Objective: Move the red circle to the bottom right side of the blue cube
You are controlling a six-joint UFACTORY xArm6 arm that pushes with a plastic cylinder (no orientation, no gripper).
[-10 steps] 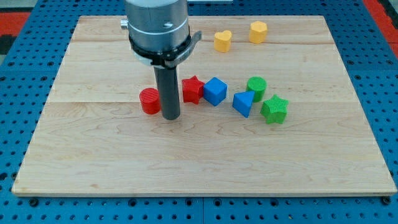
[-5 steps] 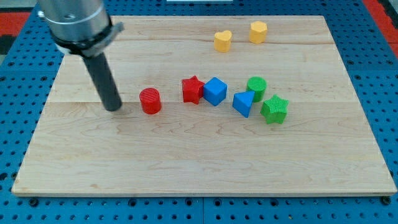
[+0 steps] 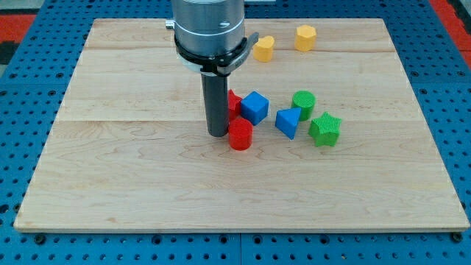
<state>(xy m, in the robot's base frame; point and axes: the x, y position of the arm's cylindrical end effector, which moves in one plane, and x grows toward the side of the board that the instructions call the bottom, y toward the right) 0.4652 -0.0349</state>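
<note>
The red circle (image 3: 240, 135) stands on the wooden board, below and left of the blue cube (image 3: 255, 107). My tip (image 3: 217, 133) rests on the board just left of the red circle, touching or nearly touching it. The rod hides most of a red star (image 3: 233, 101), which sits against the blue cube's left side.
A second blue block (image 3: 287, 122), a green circle (image 3: 303, 101) and a green star (image 3: 324, 129) lie right of the blue cube. Two yellow blocks, a heart (image 3: 263, 48) and a hexagon shape (image 3: 305, 37), sit near the view's top. The board (image 3: 118, 184) lies on a blue pegboard.
My tip went from the red circle's right side to far left of it, then swept right. The red circle has moved right and slightly down, closer to the blue cube.
</note>
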